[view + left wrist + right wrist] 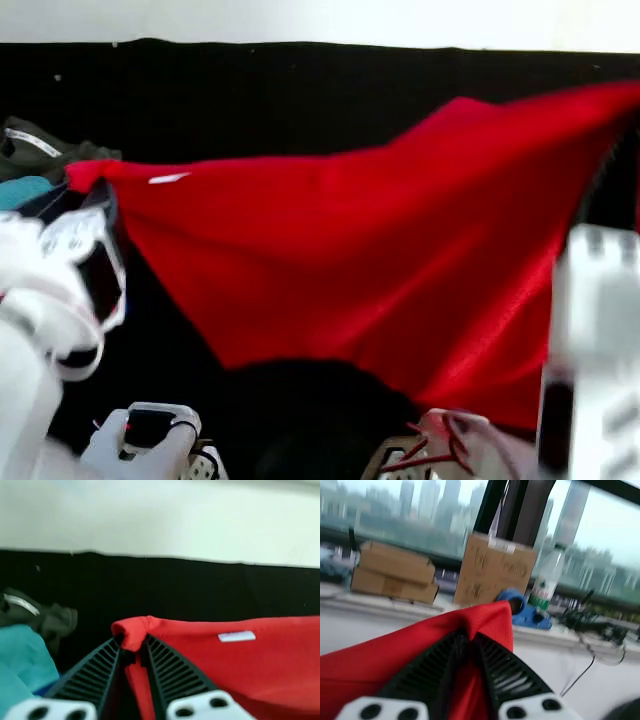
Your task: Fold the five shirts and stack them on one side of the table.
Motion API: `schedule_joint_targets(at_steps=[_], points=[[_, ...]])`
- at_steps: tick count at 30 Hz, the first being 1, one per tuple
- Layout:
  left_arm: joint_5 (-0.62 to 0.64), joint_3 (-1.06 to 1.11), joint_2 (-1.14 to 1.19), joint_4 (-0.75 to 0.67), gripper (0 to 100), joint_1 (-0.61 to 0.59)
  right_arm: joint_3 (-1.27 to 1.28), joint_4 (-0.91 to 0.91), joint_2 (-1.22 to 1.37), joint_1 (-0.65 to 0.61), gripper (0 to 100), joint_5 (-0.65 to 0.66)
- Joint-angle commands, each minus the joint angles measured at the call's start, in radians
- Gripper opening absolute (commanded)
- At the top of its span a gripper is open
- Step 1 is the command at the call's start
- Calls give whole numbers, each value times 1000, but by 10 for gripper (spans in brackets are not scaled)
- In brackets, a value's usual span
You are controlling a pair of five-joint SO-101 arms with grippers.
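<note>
1. we hold the red shirt [380, 250] stretched in the air above the black table [300, 100].
2. our left gripper [132, 647] is clamped on a bunched corner near the white label [236, 636]. our right gripper [467, 639] pinches the far corner, which sits higher.
3. the cloth looks light, thin and limp, and it sags between the grips. we judge that corners and hems, pinched deep, make the safest holds.
4. a teal shirt [20, 655] and a dark grey shirt [45, 617] lie crumpled on the table near our left gripper.

Left arm [35, 340] and right arm [597, 330] are white with black parts, fingers [95, 672] black and ribbed on white mounts [200, 707] with round holes, red cables [415, 455] at one base.
</note>
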Motion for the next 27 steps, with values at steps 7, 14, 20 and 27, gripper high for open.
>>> schedule_joint_targets(at_steps=[7,14,20,27], points=[[-5,42,397,-132,9,-8,331,-229,320,-10,6,8],[-9,25,786,-425,9,-10,458,-469,653,-47,6,8],[-9,-160,995,-470,9,-10,466,-567,789,-51,6,8],[-9,-269,1150,-278,9,4,466,-337,843,-48,6,8]])
